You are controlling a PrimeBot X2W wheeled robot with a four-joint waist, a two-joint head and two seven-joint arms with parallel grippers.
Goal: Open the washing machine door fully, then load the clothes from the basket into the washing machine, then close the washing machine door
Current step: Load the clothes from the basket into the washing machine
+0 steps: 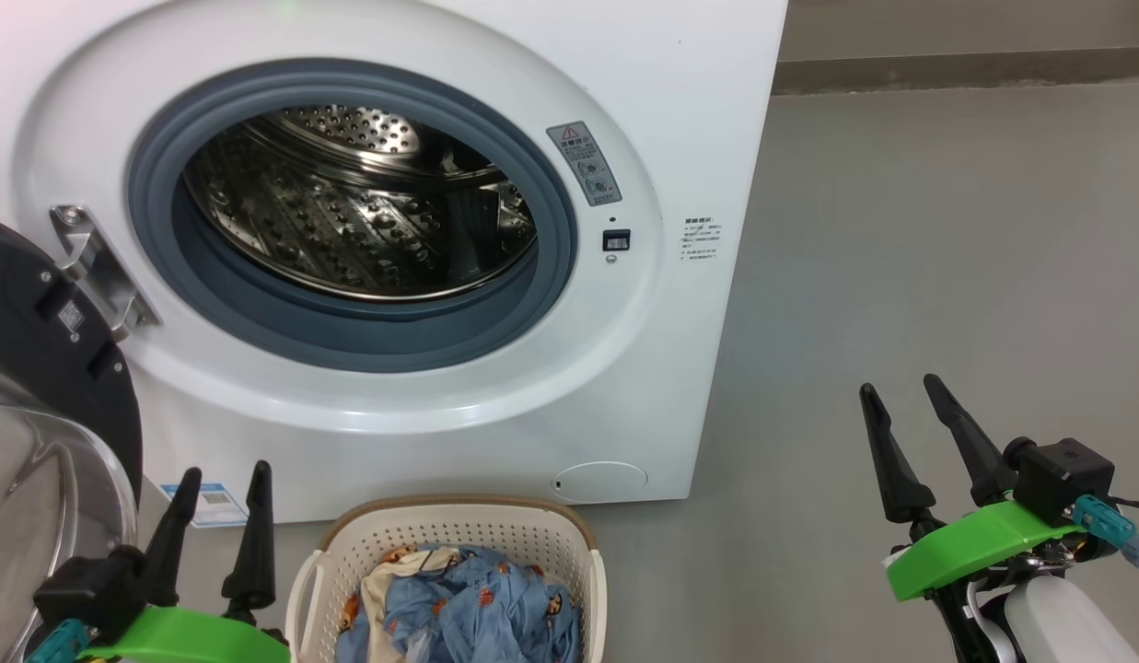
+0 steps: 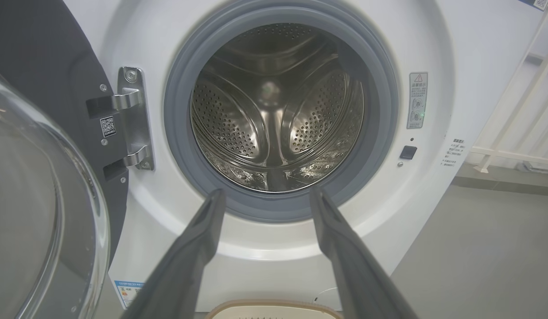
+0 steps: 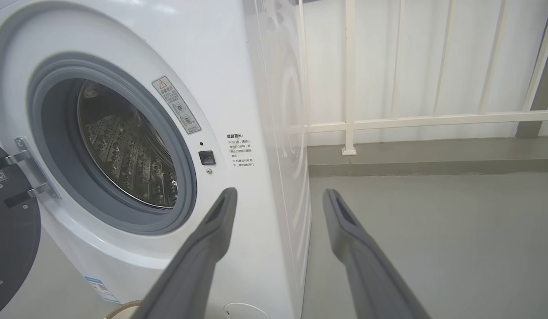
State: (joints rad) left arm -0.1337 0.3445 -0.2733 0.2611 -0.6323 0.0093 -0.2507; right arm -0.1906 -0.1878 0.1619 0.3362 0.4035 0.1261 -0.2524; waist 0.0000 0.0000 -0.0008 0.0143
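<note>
My left claw [image 1: 226, 470]: spread, empty, lower left, just beside the basket [image 1: 495, 539]. My right claw [image 1: 899, 385]: spread, empty, lower right, well apart. The clothes [image 1: 468, 599] sit in the basket, bottom centre, below the washing machine [image 1: 698, 138] mouth.

Risks: a pinch takes only part of the loose bundle; fabric drapes over the gasket [image 1: 348, 345]; my left arm bumps the washing machine door [image 1: 35, 313] at the left edge.

Basket's near end and the door are cropped. Can't tell garment count or whether the door's fully open.

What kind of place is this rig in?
Probably a laundry or utility area, maybe a balcony: a white front-loading washing machine with its door open, a basket of clothes on a bare grey floor, and a white railing beside the machine.
</note>
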